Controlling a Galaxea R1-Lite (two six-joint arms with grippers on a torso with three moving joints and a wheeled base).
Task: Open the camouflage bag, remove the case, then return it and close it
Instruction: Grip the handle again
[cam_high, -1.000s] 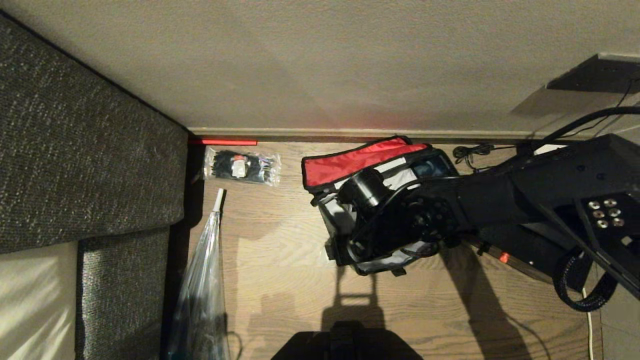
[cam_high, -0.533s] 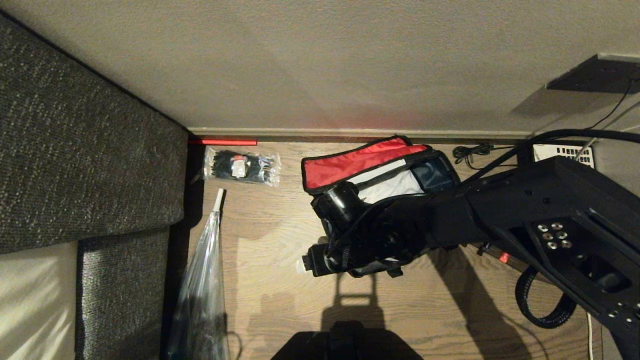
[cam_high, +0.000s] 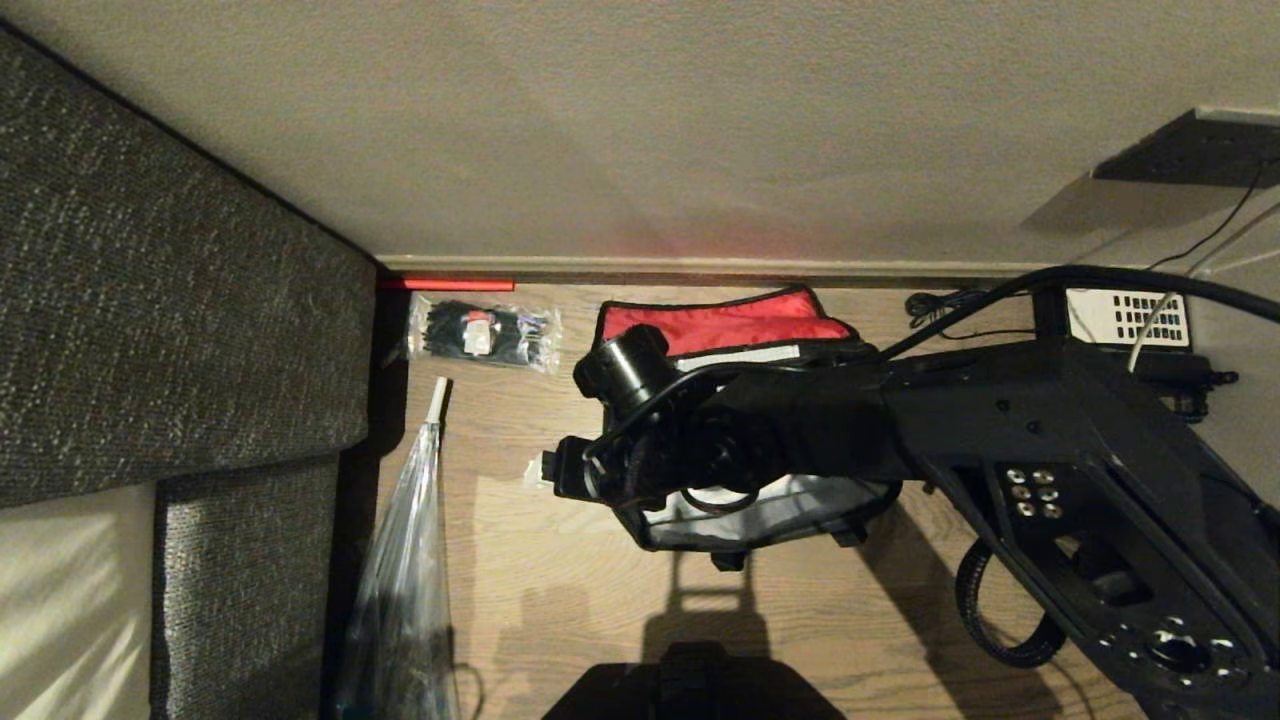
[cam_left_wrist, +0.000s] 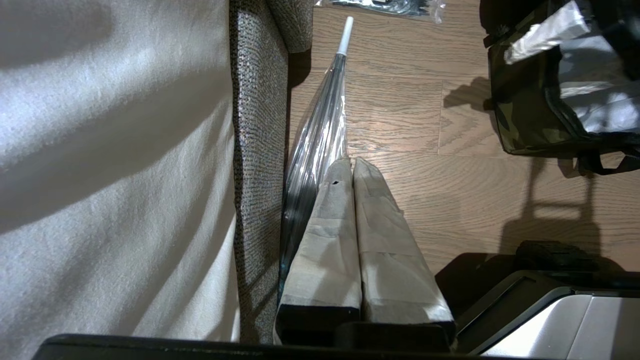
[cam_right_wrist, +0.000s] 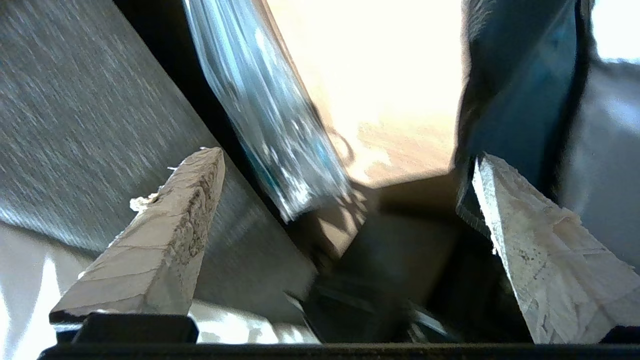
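The camouflage bag (cam_high: 760, 510) sits on the wooden floor (cam_high: 560, 600) near the far wall, with its lid folded back so the red lining (cam_high: 720, 325) faces up and the pale grey interior is exposed along the near side. My right arm (cam_high: 900, 420) reaches across the bag from the right. My right gripper (cam_right_wrist: 345, 160) is at the bag's left edge; its two taped fingers (cam_right_wrist: 165, 235) stand wide apart with nothing between them. In the right wrist view one finger lies just beside the bag's dark side wall. The case cannot be made out in any view.

My left gripper (cam_left_wrist: 352, 162) hangs high above the floor, left of the bag and well apart from it. Its fingers are pressed together and hold nothing. It is above a clear plastic umbrella (cam_high: 400, 580) that lies along the edge of the grey sofa (cam_high: 180, 300).

A small clear packet of black items (cam_high: 485, 333) lies on the floor to the left of the bag, close to the baseboard.
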